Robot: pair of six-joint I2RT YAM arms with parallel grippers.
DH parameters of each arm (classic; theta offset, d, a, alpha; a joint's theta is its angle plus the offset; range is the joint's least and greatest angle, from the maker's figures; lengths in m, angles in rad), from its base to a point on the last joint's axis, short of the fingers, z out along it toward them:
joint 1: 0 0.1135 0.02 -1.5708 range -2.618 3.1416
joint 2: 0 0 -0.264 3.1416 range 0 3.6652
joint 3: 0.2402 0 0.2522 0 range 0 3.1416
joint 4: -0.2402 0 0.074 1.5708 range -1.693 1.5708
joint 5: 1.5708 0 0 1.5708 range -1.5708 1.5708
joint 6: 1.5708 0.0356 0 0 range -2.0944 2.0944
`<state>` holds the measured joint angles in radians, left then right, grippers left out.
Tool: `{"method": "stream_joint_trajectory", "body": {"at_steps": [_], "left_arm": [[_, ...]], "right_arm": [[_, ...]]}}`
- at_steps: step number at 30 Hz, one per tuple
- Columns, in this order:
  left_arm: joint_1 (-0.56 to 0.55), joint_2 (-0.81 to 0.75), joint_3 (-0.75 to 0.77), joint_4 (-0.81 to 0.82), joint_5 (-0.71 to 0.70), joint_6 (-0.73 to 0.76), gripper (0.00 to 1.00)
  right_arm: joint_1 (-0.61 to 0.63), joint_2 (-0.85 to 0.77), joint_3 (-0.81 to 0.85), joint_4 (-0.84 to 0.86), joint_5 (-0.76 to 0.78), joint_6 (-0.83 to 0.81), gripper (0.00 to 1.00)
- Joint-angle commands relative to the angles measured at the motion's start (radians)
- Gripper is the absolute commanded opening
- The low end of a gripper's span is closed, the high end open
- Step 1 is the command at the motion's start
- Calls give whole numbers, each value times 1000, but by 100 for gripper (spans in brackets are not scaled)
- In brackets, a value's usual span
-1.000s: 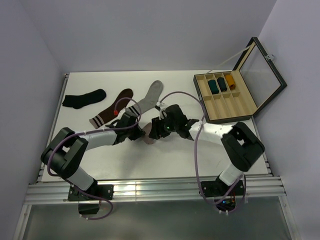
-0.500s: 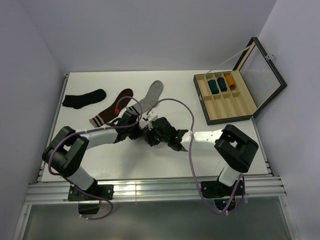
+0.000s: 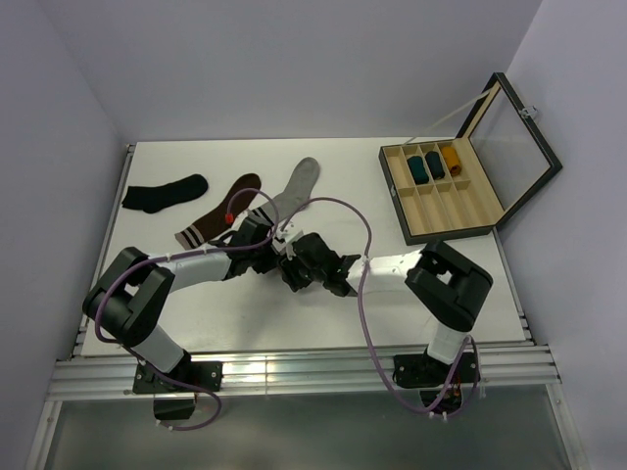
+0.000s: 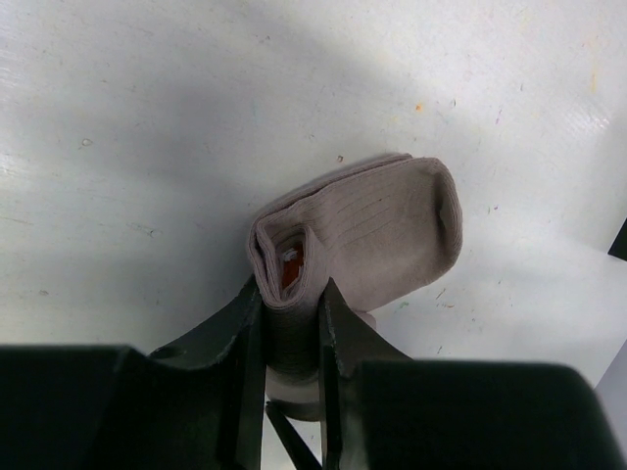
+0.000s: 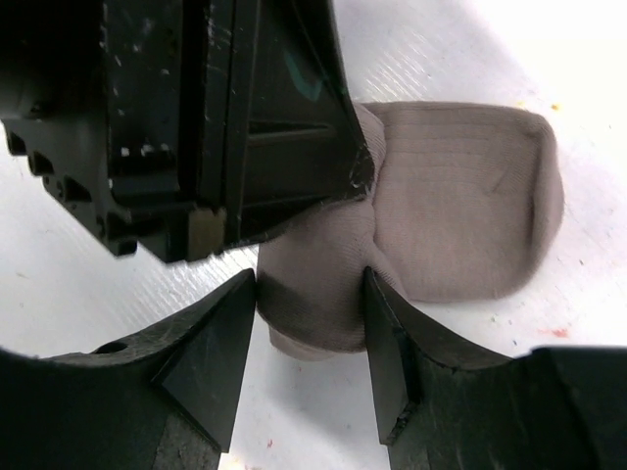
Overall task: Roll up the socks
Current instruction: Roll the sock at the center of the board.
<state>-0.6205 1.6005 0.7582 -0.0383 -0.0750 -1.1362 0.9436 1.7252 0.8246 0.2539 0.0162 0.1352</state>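
The pink sock, folded into a fat half-roll, lies just on the arms' side of the grey sock, by its cuff. The left gripper is clamped on the rolled end (likely so it cannot unwind). The right gripper reaches, part open, around the same bundle from the opposite side, probably to take over the roll.

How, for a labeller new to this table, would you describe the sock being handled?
Near the middle of the table, the left gripper pinches a dusty pink sock. Unlike the black sock, brown sock and grey sock lying flat behind, it is folded over.
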Motion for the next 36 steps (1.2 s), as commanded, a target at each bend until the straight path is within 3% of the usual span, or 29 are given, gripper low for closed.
{"method": "stream_joint_trajectory", "body": {"at_steps": [1, 8, 12, 16, 20, 21, 25, 36], "left_arm": [[-4, 32, 3, -64, 23, 24, 7], [-4, 33, 3, -54, 44, 19, 8], [-4, 21, -2, -43, 46, 23, 11], [-4, -11, -19, -8, 38, 27, 26], [-4, -51, -49, 27, 23, 21, 45], [-4, -59, -56, 29, 21, 16, 55], [2, -112, -99, 60, 0, 3, 66], [15, -178, -172, 41, -63, -69, 67]], "right_arm": [[26, 51, 45, -22, -53, -17, 55], [37, 114, 114, -131, -10, -16, 51], [29, 120, 130, -179, -12, 3, 19], [-31, 97, 125, -221, -148, 53, 1], [-109, 106, 153, -288, -320, 109, 0], [-123, 112, 160, -300, -365, 115, 0], [-183, 160, 220, -379, -577, 132, 0], [-270, 299, 384, -531, -783, 142, 0]]}}
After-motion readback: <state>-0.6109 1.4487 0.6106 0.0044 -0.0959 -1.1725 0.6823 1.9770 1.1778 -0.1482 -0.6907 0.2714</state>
